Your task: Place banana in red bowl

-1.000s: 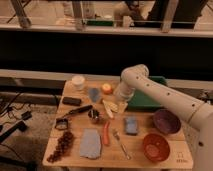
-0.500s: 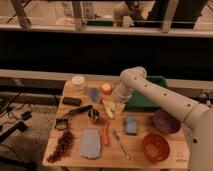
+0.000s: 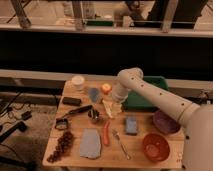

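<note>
My gripper (image 3: 114,102) sits at the banana (image 3: 108,109), hiding part of its right side, arm (image 3: 160,97) covers part of the green tray (image 3: 137,102), arm runs off my right edge, dark clump (image 3: 61,146) front-left I can't identify

**Warm Light, Dark Backdrop**

Amber light falls from above on the tabletop (image 3: 75,126), casting soft shadows. The hand (image 3: 111,103) hangs lit near the middle, toward the far edge. The red bowl (image 3: 155,146) at the near right corner glints.
</note>
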Available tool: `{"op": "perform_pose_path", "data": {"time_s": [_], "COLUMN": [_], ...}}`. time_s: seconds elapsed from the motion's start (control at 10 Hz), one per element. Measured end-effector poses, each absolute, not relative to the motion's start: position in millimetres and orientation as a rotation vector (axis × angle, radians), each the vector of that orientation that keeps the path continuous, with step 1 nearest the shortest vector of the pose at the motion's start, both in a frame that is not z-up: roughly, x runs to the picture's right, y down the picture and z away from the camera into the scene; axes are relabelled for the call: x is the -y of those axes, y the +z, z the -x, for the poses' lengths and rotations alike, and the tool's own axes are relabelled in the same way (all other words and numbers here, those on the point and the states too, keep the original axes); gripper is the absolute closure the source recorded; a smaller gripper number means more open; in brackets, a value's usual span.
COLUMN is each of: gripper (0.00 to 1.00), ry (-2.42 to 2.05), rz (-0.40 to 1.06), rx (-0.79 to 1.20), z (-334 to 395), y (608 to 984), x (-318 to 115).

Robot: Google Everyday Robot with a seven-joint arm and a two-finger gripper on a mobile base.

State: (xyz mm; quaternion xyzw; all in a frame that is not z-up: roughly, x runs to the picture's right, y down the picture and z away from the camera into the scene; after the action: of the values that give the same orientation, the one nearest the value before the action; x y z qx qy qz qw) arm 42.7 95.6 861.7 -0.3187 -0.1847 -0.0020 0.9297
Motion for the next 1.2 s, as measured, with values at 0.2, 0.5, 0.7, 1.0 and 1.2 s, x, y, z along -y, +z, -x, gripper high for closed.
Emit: {"op": "perform_pose_path", "data": {"time_s": [0.2, 0.5, 0.7, 1.0, 1.2], "gripper": [0.2, 0.2, 0.2, 0.2, 0.2], "ry": [0.004, 0.013, -0.003, -0.004, -0.005], "rz": [0.671, 0.686, 0.703, 0.706, 0.707], "rx": [0.388, 0.396, 0.404, 0.404, 0.404], "z": [-39, -41, -37, -37, -36], "y": [869, 882, 888, 889, 889], "x": [-102, -109, -114, -114, -114]}}
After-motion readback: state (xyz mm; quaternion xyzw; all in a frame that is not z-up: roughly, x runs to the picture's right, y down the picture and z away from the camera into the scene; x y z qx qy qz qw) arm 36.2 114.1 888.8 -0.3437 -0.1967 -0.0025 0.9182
